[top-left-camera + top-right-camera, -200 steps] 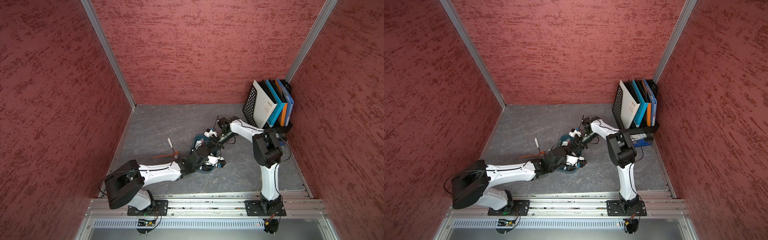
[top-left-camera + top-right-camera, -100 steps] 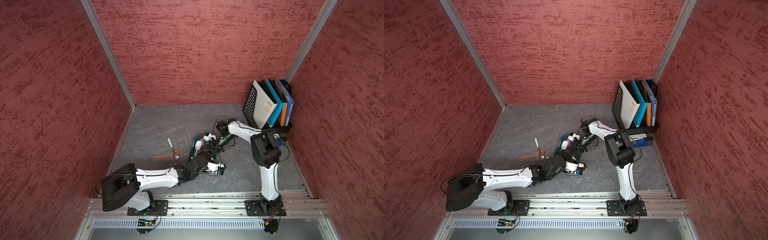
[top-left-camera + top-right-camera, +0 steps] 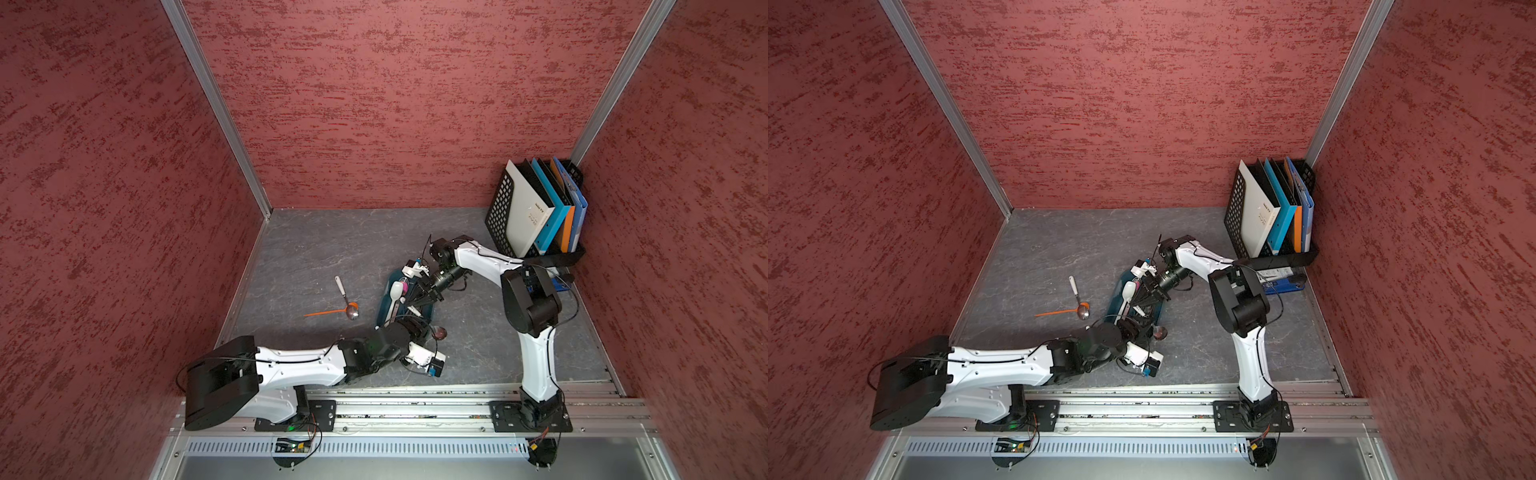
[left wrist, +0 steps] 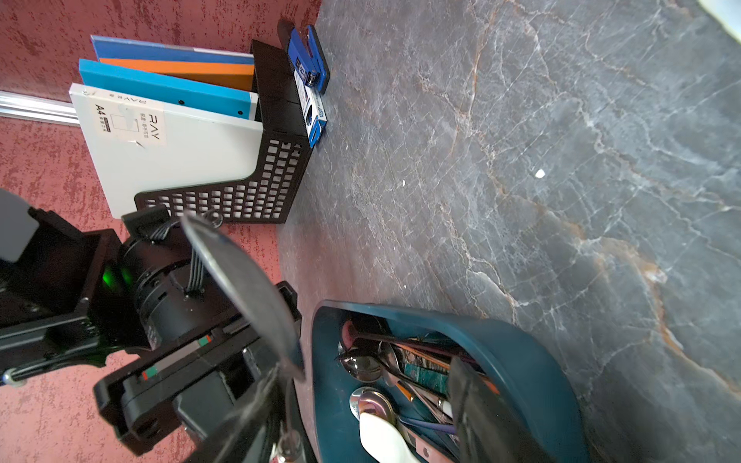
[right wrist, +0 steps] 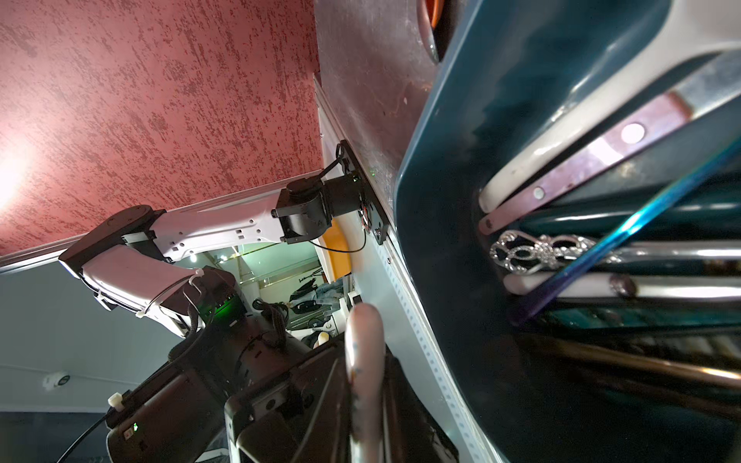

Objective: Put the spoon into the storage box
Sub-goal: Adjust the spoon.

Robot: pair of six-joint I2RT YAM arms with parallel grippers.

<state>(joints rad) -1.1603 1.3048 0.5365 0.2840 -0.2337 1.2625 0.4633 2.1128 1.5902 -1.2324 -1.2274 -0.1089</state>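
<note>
- The left end effector stands at the near end of the storage box (image 3: pixel 383 307), the right over its middle. The left end effector (image 3: pixel 415 328) is released, its fingers (image 4: pixel 471 401) apart above the cutlery. The right end effector (image 3: pixel 424 296) most likely grips a spoon; a pale handle (image 5: pixel 363 360) rises just before its camera.
- Judged step: handing a spoon from the right end effector to the left, above the box. Bring the open left end effector onto the held spoon and close it, then open the right.
- Concern: one dark spoon bowl (image 3: pixel 439 332) sits just beside the left end effector, seemingly outside the box.
- Count:
  - one white-handled spoon (image 3: pixel 344 293) and one orange spoon (image 3: pixel 328 311) on the bench (image 3: pixel 332 249), bowls touching, well apart from both end effectors
  - at least five handles in the box
  - one file rack (image 3: pixel 496 208) holding four folders (image 3: pixel 528 208)
</note>
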